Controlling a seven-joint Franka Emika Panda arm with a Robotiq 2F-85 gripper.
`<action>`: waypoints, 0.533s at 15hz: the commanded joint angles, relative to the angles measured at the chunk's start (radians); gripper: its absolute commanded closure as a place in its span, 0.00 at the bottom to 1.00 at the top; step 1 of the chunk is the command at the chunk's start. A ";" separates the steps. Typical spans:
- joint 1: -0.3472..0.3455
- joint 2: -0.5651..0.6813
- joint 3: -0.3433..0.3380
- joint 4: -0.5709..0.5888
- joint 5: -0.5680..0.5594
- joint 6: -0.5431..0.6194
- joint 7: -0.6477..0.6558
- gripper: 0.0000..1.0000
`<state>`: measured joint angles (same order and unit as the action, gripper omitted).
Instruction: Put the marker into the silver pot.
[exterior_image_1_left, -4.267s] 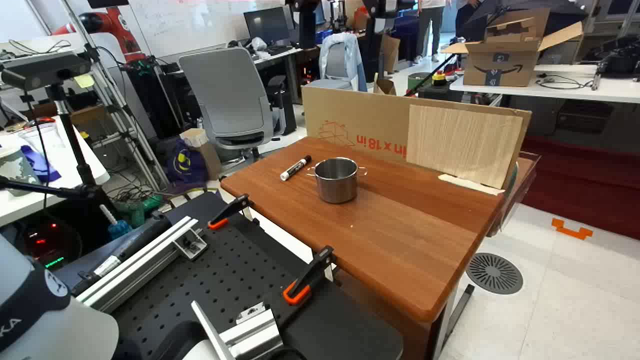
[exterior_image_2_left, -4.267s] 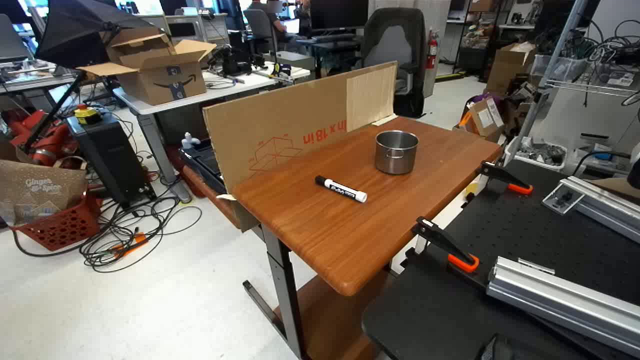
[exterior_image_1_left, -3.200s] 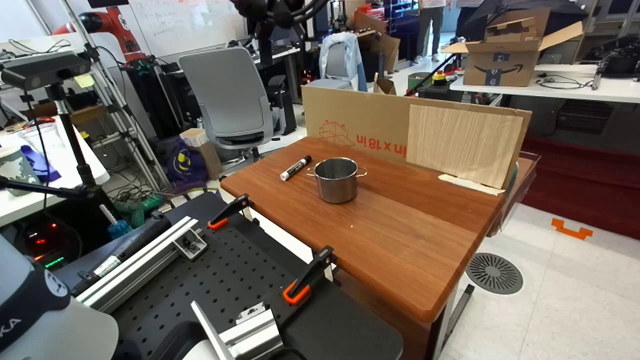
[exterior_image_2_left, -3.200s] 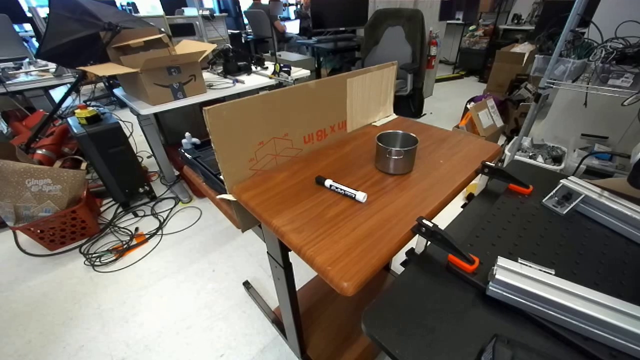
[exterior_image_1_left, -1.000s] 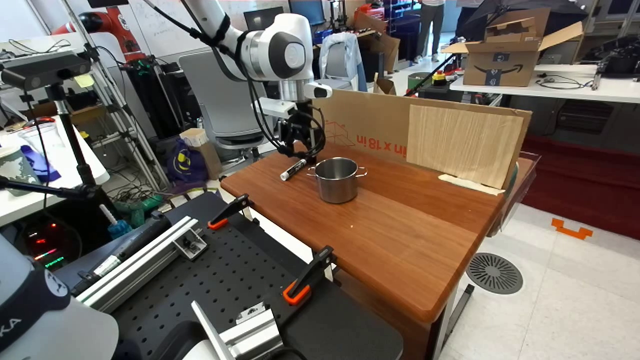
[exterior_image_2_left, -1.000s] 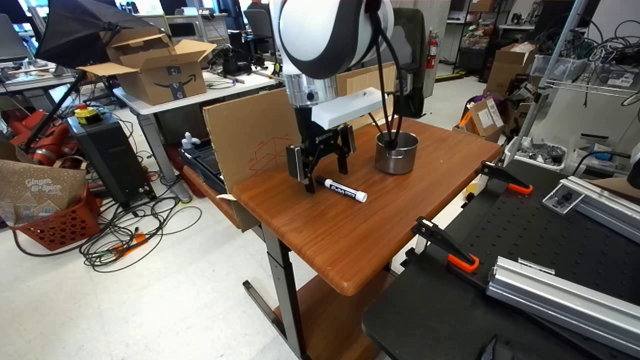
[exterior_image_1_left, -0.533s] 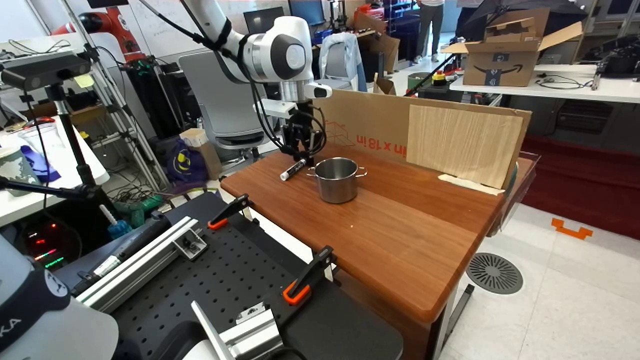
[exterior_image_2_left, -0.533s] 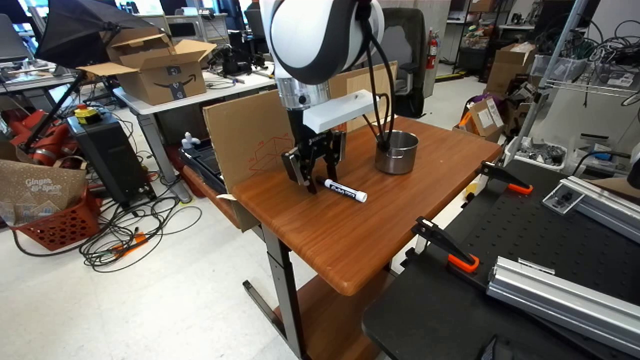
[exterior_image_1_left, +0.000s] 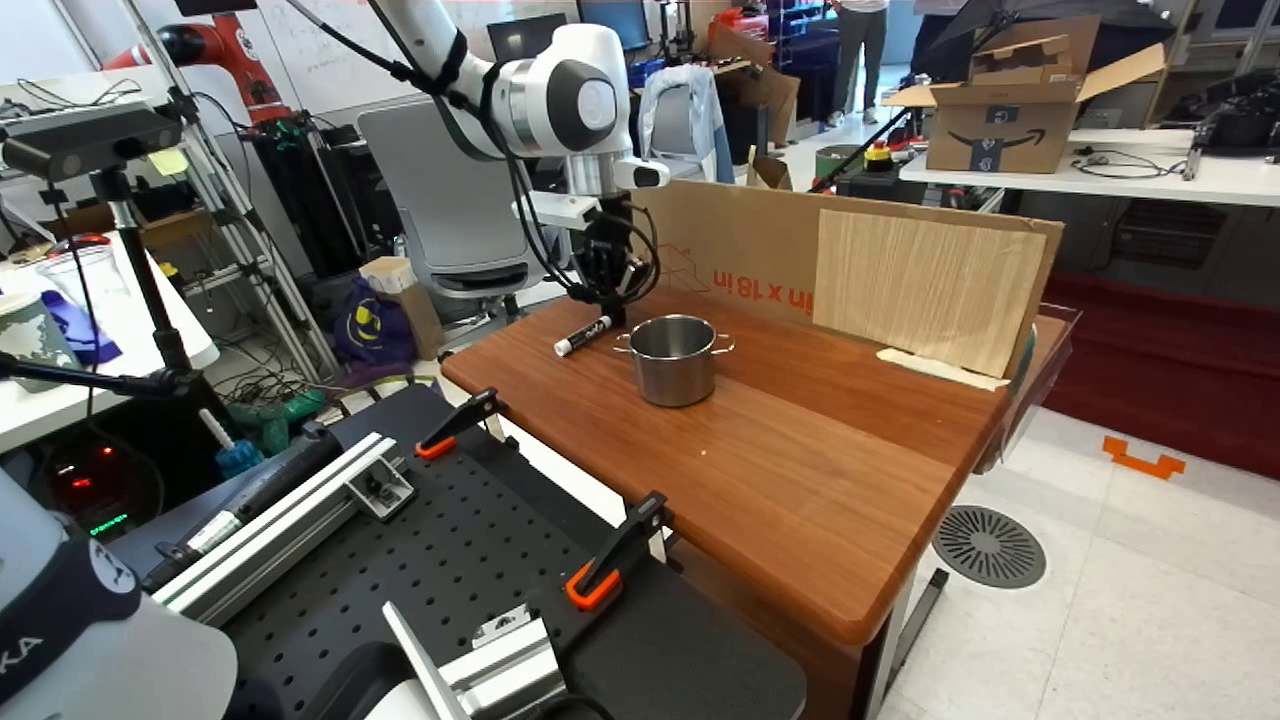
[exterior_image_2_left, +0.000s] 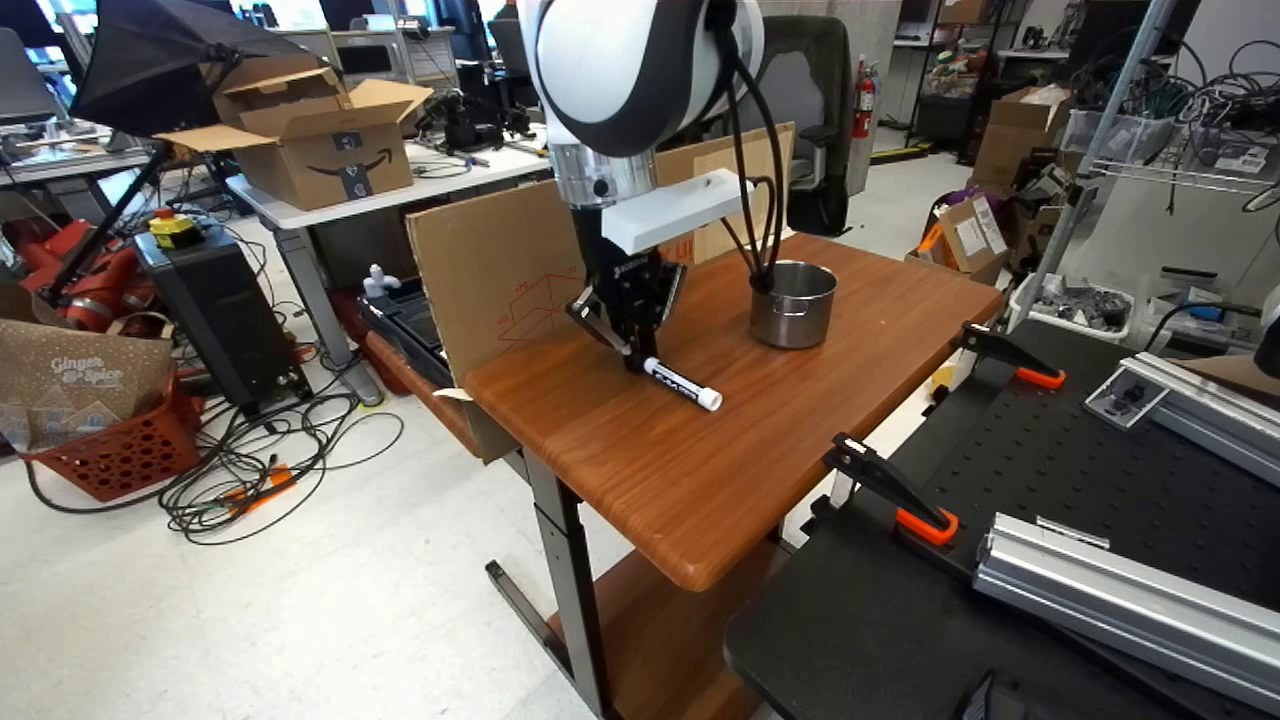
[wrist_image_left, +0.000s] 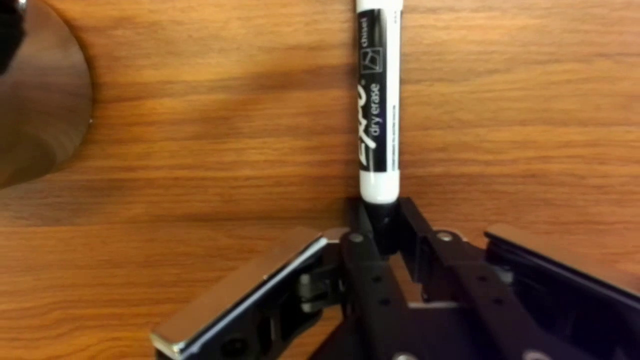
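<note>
The marker (wrist_image_left: 378, 95), white with a black label and black cap, points away from my gripper (wrist_image_left: 382, 220) in the wrist view. My gripper is shut on the cap end, a finger (wrist_image_left: 417, 225) on each side. In an exterior view the marker (exterior_image_2_left: 683, 384) stretches out from the gripper (exterior_image_2_left: 638, 362) low over the table; whether it touches the wood I cannot tell. The silver pot (exterior_image_1_left: 675, 372) stands upright beside it in both exterior views, with thin wire handles. Part of the pot (wrist_image_left: 45, 105) shows at the wrist view's left edge. The cap is mostly hidden between the fingers.
A cardboard panel (exterior_image_2_left: 500, 260) stands along the far edge of the brown table (exterior_image_1_left: 800, 480). Black arm cables (exterior_image_2_left: 765, 240) hang close to the pot's rim. Two orange-tipped clamps (exterior_image_1_left: 620, 555) sit at the edge of the black perforated plate (exterior_image_1_left: 450, 540).
The arm has come into view and down to the marker. The fingers, apart around the cap a second ago, have shut on it. The marker has shifted slightly left in both exterior views.
</note>
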<state>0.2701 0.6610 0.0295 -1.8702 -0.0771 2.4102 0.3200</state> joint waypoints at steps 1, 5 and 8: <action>0.018 -0.031 -0.014 -0.004 -0.028 -0.034 0.001 0.95; 0.023 -0.112 -0.022 -0.047 -0.072 -0.051 0.008 0.95; 0.020 -0.203 -0.028 -0.107 -0.118 -0.042 0.022 0.95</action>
<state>0.2710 0.5487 0.0257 -1.9003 -0.1494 2.3715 0.3202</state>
